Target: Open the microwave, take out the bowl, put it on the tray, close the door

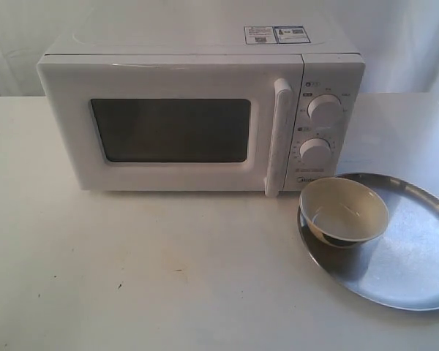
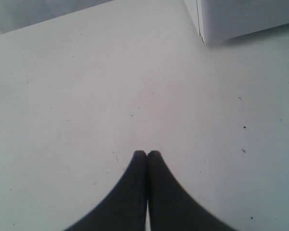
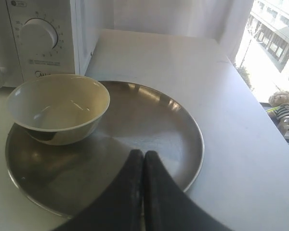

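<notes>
My left gripper [image 2: 147, 154] is pinched shut on nothing over bare table [image 2: 86, 96] near a microwave [image 2: 250, 19] corner. My right gripper [image 3: 143, 154] is closed and empty too, hanging over the tray [image 3: 159, 130]. The bowl [image 3: 58, 103] sits upright on the tray at the edge nearest the microwave, and behind it the door [image 1: 168, 80] is flush shut, handle beside the knobs [image 1: 323, 107].

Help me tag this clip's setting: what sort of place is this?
Likely an indoor lab tabletop staged as a kitchen: white boxy microwave, round shiny silver tray, plain white table, curtain backdrop.
</notes>
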